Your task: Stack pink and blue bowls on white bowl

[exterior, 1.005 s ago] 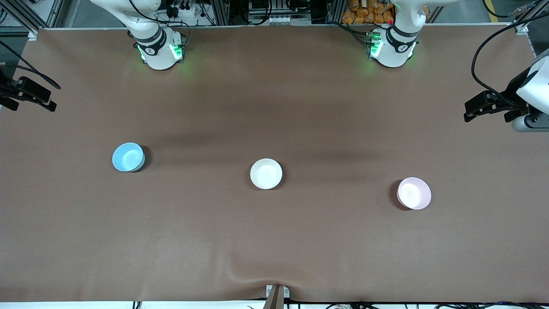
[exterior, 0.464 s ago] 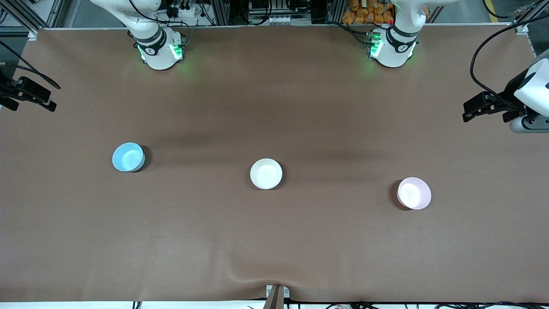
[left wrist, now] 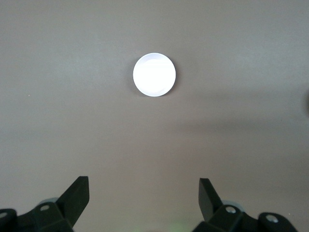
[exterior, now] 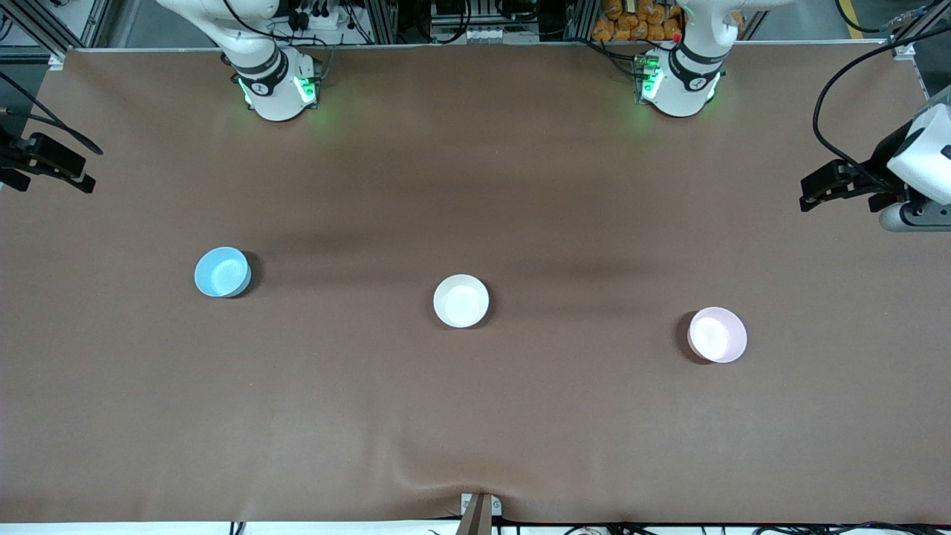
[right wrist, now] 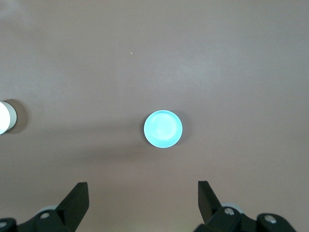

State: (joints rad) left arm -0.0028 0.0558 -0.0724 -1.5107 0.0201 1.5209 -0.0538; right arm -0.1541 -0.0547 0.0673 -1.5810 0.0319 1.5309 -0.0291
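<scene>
1. You can read no brand, label or writing on any bowl or on the brown table (exterior: 475,416).
2. The blue bowl (exterior: 222,272) sits toward the right arm's end of the table, the white bowl (exterior: 461,301) near the middle, and the pink bowl (exterior: 717,335) toward the left arm's end, a little nearer the front camera. All three stand well apart, with bare table around each.
3. Your left gripper (left wrist: 144,193) hangs high, jaws wide and holding nothing; its wrist view shows the pink bowl (left wrist: 154,75).
4. Your right gripper (right wrist: 143,193) also hangs high, jaws wide and holding nothing, with the blue bowl (right wrist: 163,129) in its wrist view.
</scene>
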